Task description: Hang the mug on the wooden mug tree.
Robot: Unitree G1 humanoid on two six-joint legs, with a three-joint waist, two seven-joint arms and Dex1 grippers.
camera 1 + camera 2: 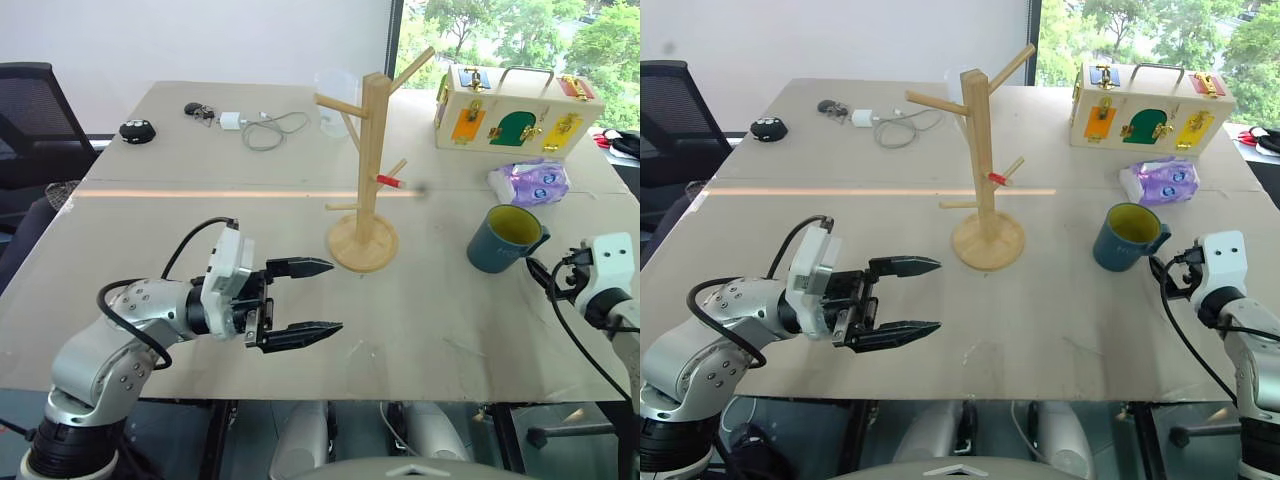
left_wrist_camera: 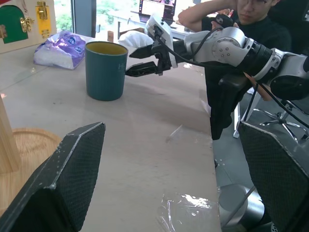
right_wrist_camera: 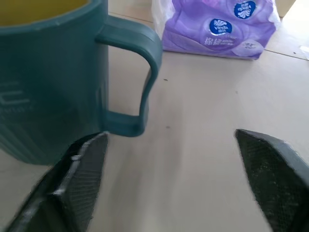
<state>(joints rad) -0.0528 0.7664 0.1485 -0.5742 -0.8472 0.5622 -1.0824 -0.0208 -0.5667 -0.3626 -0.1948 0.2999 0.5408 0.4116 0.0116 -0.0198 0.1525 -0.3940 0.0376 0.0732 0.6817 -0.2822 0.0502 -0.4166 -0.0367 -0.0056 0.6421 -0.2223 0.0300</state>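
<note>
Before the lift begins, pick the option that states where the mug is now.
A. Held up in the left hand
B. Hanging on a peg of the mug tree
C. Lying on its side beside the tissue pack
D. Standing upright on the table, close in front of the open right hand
D: the mug stands upright on the table, its handle toward the open right hand, which grips nothing.

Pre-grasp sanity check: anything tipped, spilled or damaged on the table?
Nothing stands out. The mug stands upright and apart from the mug tree, which is upright on its base. The tissue pack and latch box lie tidy. No spill visible.
</note>
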